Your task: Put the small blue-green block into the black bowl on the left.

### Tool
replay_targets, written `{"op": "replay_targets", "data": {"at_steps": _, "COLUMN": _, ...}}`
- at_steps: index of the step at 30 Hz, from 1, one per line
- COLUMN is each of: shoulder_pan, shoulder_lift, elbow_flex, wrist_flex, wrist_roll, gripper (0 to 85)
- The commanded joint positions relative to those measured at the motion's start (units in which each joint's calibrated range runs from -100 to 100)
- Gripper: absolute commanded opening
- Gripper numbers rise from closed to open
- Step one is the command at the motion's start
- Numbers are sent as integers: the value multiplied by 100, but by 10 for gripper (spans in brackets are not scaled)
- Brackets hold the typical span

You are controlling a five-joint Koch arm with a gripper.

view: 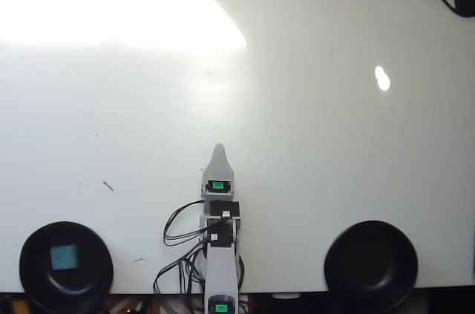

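- the small, flat, matte blue-green square block [64, 257] lies inside the round glossy black bowl [30, 243] at the lower left of the overhead view, near its middle.
- it looks light and stiff, not fragile; its dull face should give decent grip, so i would take it across two opposite edges, though the bowl's wall would crowd the approach.
- a second glossy black bowl [371, 258] sits empty at the lower right, well apart.
- the grey pointed hand [218, 152] rests over the white desk [334, 143] between the bowls; only one tip shows, so i cannot tell whether it is parted.
- no readable writing or brand anywhere.
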Motion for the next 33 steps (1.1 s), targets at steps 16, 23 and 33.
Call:
{"op": "replay_targets", "data": {"at_steps": 16, "shoulder_pan": 0, "shoulder_lift": 11, "elbow_flex": -148, "wrist_flex": -6, "wrist_roll": 5, "gripper": 503}}
{"op": "replay_targets", "data": {"at_steps": 23, "shoulder_pan": 0, "shoulder_lift": 11, "elbow_flex": -148, "wrist_flex": -6, "wrist_roll": 5, "gripper": 503}}
{"op": "replay_targets", "data": {"at_steps": 33, "shoulder_pan": 0, "shoulder_lift": 11, "elbow_flex": -148, "wrist_flex": -14, "wrist_roll": 5, "gripper": 503}}
